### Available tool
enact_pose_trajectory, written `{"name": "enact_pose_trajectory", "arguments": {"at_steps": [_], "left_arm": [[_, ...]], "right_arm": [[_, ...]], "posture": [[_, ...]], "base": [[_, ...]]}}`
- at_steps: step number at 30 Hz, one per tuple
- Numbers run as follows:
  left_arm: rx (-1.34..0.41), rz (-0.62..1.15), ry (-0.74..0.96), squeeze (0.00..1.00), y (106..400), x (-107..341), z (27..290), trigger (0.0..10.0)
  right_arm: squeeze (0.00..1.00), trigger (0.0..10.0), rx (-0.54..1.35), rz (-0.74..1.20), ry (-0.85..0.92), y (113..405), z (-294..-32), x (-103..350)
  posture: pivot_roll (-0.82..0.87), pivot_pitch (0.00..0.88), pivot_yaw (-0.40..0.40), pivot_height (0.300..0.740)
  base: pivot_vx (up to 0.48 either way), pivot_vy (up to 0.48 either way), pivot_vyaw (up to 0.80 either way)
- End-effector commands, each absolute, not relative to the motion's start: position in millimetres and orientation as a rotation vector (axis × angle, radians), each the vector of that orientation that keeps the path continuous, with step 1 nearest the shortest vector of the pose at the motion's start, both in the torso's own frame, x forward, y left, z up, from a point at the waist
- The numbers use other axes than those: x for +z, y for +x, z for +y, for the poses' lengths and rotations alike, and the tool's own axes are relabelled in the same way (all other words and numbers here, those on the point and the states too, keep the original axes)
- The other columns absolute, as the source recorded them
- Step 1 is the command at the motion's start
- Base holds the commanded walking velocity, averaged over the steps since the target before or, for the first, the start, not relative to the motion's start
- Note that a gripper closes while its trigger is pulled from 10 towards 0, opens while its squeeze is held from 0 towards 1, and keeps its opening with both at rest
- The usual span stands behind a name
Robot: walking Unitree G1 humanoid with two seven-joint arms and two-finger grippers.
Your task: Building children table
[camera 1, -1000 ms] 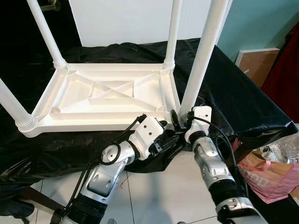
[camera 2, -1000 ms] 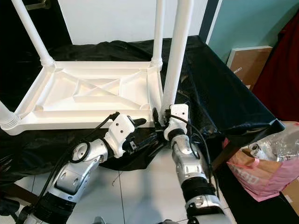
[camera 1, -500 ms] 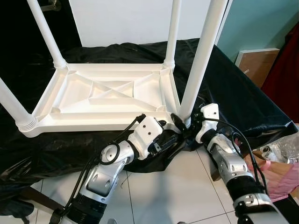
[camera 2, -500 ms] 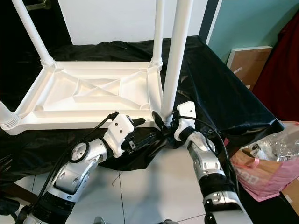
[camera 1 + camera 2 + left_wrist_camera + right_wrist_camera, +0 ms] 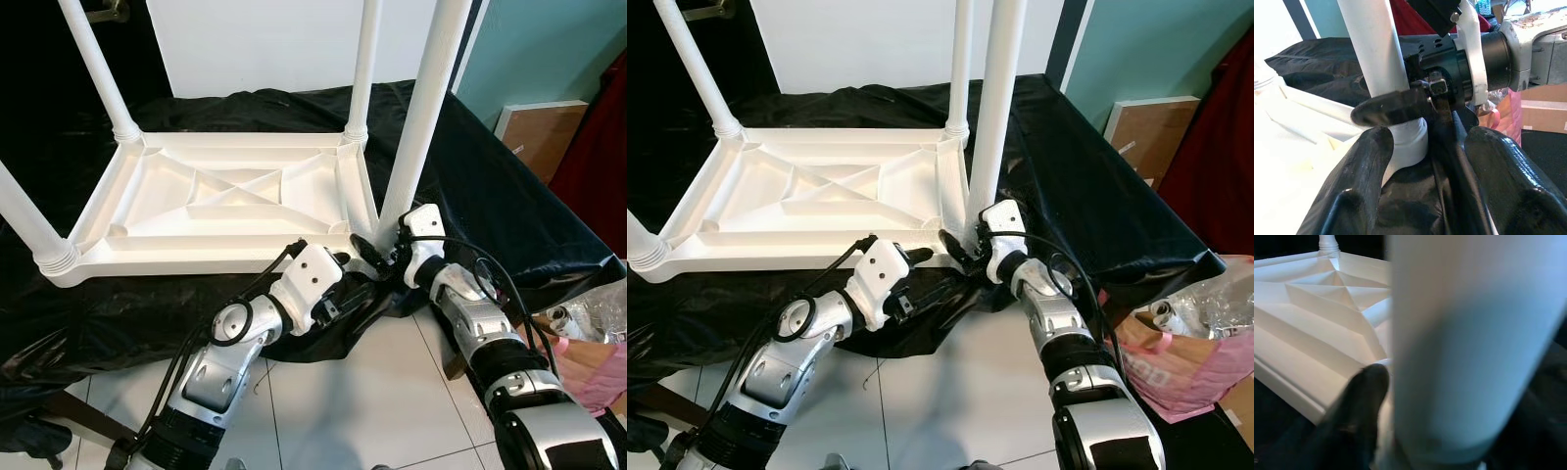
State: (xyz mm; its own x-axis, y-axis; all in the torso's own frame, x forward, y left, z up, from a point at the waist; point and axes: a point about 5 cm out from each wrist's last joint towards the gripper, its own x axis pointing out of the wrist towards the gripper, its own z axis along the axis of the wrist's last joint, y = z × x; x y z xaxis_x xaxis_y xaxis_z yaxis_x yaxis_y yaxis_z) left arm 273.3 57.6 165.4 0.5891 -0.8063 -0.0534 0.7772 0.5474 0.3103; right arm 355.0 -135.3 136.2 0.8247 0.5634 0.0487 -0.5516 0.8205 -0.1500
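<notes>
The white plastic children's table [image 5: 225,201] lies upside down on a tabletop draped in black cloth [image 5: 490,196], its legs pointing up. The right gripper [image 5: 972,247] is at the near right corner, its black fingers [image 5: 1396,105] open around the base of the corner leg [image 5: 416,127], just above the socket collar. The right wrist view shows one finger beside the leg's white shaft. The left gripper [image 5: 358,291] sits low at the tabletop's edge just below that same corner, its two broad fingers [image 5: 1356,196] spread apart and holding nothing, with black cloth between them. A pink bag [image 5: 1176,362] rests on a black surface [image 5: 343,401] to the right.
</notes>
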Motion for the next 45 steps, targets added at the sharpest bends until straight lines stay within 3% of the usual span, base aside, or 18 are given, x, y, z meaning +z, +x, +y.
{"name": "enact_pose_trajectory", "arguments": {"at_steps": [1, 6, 7, 8, 9, 10, 32, 45], "left_arm": [[-0.905, -0.098, 0.326, 0.0, 276, 165, 58, 10.0], [-0.903, -0.097, 0.325, 0.0, 276, 164, 58, 10.0], [-0.902, -0.097, 0.324, 0.0, 276, 164, 58, 10.0], [-0.902, -0.097, 0.324, 0.0, 276, 164, 58, 10.0], [-0.9, -0.097, 0.324, 0.0, 276, 164, 59, 10.0], [-0.893, -0.101, 0.317, 0.0, 277, 165, 59, 10.0], [-0.879, -0.088, 0.315, 0.0, 277, 160, 62, 10.0], [-0.892, -0.095, 0.313, 0.0, 278, 160, 59, 10.0]], "right_arm": [[0.0, 0.0, 0.631, -0.042, -0.149, 352, -130, 125], [0.0, 0.0, 0.603, -0.017, -0.162, 352, -136, 120], [0.0, 3.3, 0.584, -0.008, -0.162, 352, -138, 118], [0.0, 3.3, 0.584, -0.008, -0.162, 352, -138, 118], [0.0, 9.0, 0.57, -0.004, -0.159, 352, -138, 117], [0.0, 10.0, 0.542, -0.004, -0.14, 351, -138, 115], [0.0, 10.0, 0.036, 0.061, 0.021, 341, -127, 97], [0.0, 10.0, -0.023, 0.042, 0.061, 336, -116, 101]], "posture": [[0.0, 0.05, -0.033, 0.74], [0.0, 0.049, -0.035, 0.74], [0.0, 0.047, -0.037, 0.74], [0.0, 0.047, -0.037, 0.74], [0.0, 0.047, -0.038, 0.74], [0.0, 0.045, -0.041, 0.74], [0.0, 0.031, -0.04, 0.74], [-0.01, 0.017, -0.037, 0.74]], "base": [[0.0, 0.0, 0.0], [0.0, 0.0, 0.0], [0.0, 0.0, 0.0], [0.0, 0.0, 0.0], [0.0, 0.0, 0.0], [0.0, 0.0, 0.0], [0.0, 0.0, 0.0], [0.0, 0.0, 0.0]]}}
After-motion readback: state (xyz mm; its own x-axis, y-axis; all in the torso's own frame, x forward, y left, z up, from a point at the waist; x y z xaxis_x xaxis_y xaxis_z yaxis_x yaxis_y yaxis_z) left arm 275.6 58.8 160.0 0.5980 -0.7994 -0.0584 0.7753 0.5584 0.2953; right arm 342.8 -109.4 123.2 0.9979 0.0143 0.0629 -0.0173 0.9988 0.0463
